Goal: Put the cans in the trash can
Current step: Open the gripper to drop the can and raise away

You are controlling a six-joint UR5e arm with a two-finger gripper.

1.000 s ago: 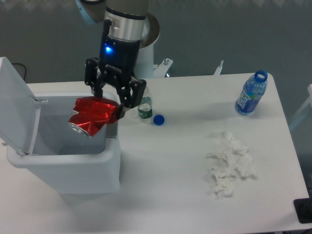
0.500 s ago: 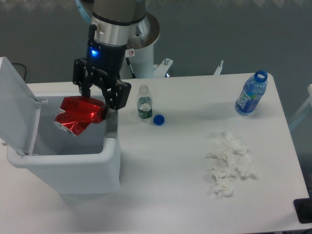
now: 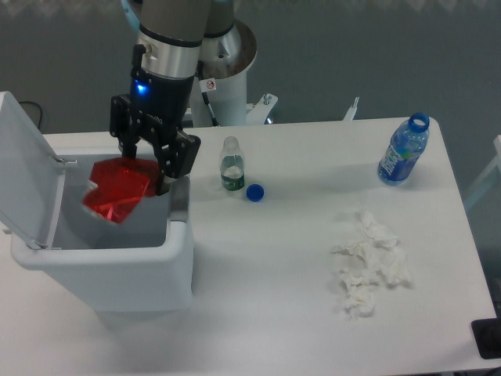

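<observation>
I see the gripper [image 3: 145,160] letting go of the red can [image 3: 114,190], inside the trash can [image 3: 117,262] rim. Its lid [image 3: 23,164] stands open at nine o'clock.

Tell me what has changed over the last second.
The pincer, at first shut on the red can, has carried it leftward, from beside the right wall of the trash can to over the middle of its open mouth. The red can was just let go. The small bottle, blue cap, blue bottle and tissue wad stayed put.
</observation>
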